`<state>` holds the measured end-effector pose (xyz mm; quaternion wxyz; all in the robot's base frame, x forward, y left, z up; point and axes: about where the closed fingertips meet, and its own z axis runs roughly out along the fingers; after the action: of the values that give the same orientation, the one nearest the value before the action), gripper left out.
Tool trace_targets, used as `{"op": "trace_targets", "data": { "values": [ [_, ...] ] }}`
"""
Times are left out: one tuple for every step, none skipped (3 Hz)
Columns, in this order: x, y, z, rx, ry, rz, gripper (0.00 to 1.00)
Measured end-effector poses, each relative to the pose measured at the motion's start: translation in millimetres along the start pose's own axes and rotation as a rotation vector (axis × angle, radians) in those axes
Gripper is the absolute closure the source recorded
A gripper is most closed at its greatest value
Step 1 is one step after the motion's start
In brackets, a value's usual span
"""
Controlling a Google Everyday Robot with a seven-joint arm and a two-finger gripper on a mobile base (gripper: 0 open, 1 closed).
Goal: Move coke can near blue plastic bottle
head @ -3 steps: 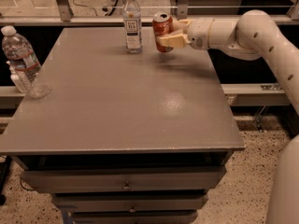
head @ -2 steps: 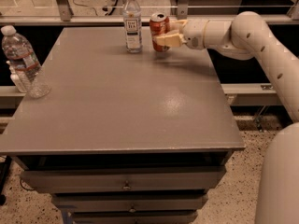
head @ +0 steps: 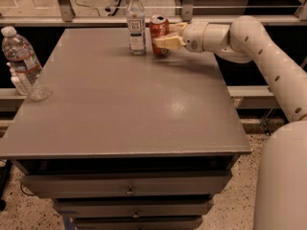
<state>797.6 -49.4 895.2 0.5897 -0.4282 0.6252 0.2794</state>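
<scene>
The coke can (head: 157,26), red-orange with a silver top, stands upright at the far edge of the grey table (head: 124,109). The blue plastic bottle (head: 136,24), slim and clear with a white cap and a white-and-dark-blue label, stands just left of the can with a narrow gap between them. My gripper (head: 165,34) reaches in from the right and is opening around the can. One tan finger (head: 167,41) crosses the can's front and the other lies behind it. The can's lower right side is hidden by the finger.
A wider crinkled clear bottle (head: 22,64) stands at the table's left edge. A metal rail and posts (head: 187,6) run behind the far edge. Drawers (head: 129,189) sit under the tabletop. My white arm (head: 259,51) spans the right side.
My gripper has moved left with the coke can, bringing it closer to the blue plastic bottle. The bottles have not moved.
</scene>
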Motion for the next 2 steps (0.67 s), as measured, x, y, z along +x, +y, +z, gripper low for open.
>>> {"op": "trace_targets", "data": {
  "values": [
    [1.8,0.7,6.2,-0.008,-0.006,0.007,0.35],
    [3.5,1.6,10.8,-0.012,-0.010,0.010,0.11]
  ]
}}
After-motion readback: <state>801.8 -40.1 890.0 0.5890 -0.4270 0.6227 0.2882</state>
